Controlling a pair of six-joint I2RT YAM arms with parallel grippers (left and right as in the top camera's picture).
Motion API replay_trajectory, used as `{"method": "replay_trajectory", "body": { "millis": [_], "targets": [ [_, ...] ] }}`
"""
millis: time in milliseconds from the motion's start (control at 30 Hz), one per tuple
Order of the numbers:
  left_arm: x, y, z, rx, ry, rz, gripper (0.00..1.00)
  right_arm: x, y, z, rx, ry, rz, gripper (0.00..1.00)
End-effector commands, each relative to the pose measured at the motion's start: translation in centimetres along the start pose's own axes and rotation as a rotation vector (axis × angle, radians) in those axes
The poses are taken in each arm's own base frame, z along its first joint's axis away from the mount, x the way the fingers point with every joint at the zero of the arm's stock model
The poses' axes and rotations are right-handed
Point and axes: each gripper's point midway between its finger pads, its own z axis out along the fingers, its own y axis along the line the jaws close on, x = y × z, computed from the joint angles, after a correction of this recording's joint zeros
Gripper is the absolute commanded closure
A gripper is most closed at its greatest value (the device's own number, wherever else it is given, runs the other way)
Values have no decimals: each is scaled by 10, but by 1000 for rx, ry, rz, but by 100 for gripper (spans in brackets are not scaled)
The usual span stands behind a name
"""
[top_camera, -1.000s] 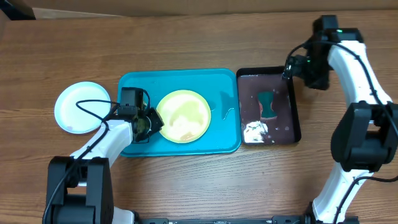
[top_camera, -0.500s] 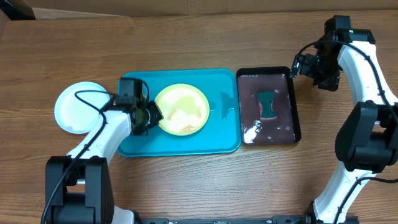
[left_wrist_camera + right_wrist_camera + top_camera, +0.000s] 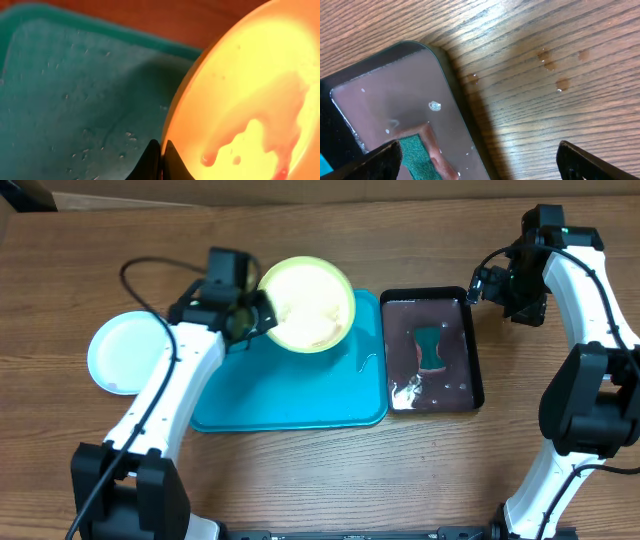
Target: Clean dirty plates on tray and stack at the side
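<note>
My left claw (image 3: 248,320) is clamped on the rim of the yellow-green plate (image 3: 308,302). In the left wrist view its two dark fingertips (image 3: 152,159) are pinched almost together on the plate's edge (image 3: 250,100). The plate is held tilted, off the turquoise tray (image 3: 290,395), and from overhead it overlaps the tray's far rim near the far right corner. A thin reddish film runs across the plate's face in streaks and drops toward its lower edge. Beneath it, the tray floor (image 3: 75,90) is bare and speckled with small water droplets. To the left of the tray, apart from it, a white plate (image 3: 128,352) lies flat on the wooden surface (image 3: 300,470). My right claw (image 3: 482,284) hangs over the far right corner of the black tray (image 3: 478,350), which sits just beside the turquoise tray's right edge. In the right wrist view the fingers (image 3: 385,157) stand wide apart at the bottom corners of the picture, with nothing between them. The black tray has water drops on its dark floor. A green sponge (image 3: 430,345) lies in the middle of it, and a patch of white glare shows toward its near left corner. A few wet spots (image 3: 551,65) dot the wood just outside that tray's corner.
</note>
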Motion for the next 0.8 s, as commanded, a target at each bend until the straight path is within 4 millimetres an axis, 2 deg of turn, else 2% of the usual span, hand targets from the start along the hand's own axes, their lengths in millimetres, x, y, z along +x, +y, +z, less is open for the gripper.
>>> {"method": "replay_trajectory", "body": {
  "millis": [0,167,400,600,767],
  "targets": [
    [-24,-30,-23,-61,-143,104,96,-4,3,-12,-6,-33,-1,0],
    [-22,-69,-37,-71,-242,187,96,-4,3,-12,-6,-33,-1,0],
    [-12,-101,-50,-109,-348,265,96,-4,3,-11,-5,-32,-1,0],
    [4,-136,-57,-43,-379,329,96,-4,3,-12,-6,-33,-1,0],
    [10,-152,-61,-43,-424,379,96,-4,3,-11,-5,-32,-1,0]
  ]
}}
